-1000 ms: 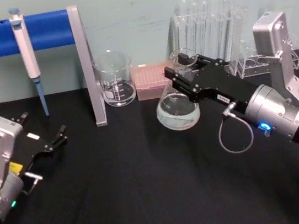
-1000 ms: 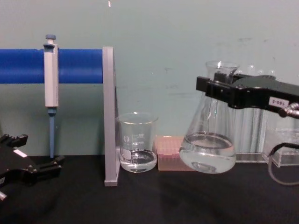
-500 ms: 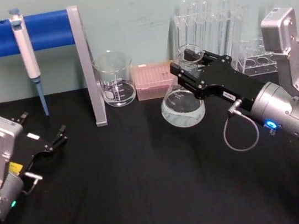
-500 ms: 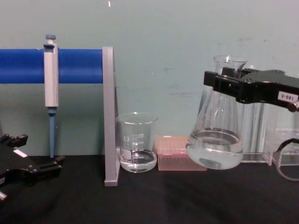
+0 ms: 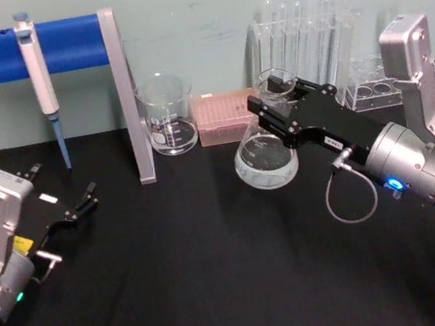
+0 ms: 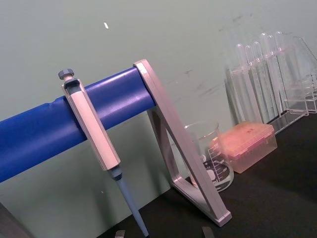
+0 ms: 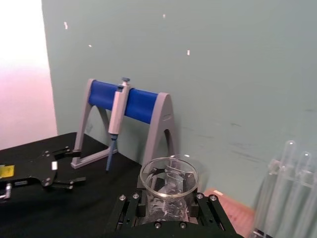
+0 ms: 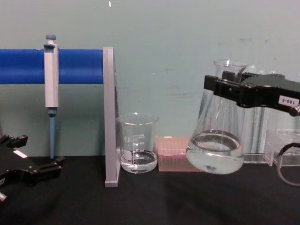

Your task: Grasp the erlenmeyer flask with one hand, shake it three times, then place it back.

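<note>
Head view first: the erlenmeyer flask (image 5: 266,160) is seen to the right of the beaker (image 5: 167,115) and a little nearer the robot. Its neck is clamped between the fingers of the right end effector (image 5: 275,96). The grip is taken high, at the neck, presumably so that the wide base and the liquid can swing freely beneath. The left end effector (image 5: 78,208) is parked well to the left of the beaker, low over the black surface (image 5: 201,279), with its fingers apart and nothing held.

On to the left wrist view: the beaker is framed with the pink tip box (image 6: 246,144) just beside it, and nothing is being handled on that side.

Right wrist view now: the flask's open mouth is looked down upon, with black fingers set against either side of the neck, so a firm hold is judged.

Chest view, and here it is told best: the flask is held to the right of the beaker, tipped slightly, with the liquid pooled low in the cone. The base appears to be lifted off the surface, though the dark cloth makes that gap hard to confirm. The shaking step is judged to be in hand. The set-down is not yet done, and clearance from the tip box will have to be kept.
</note>
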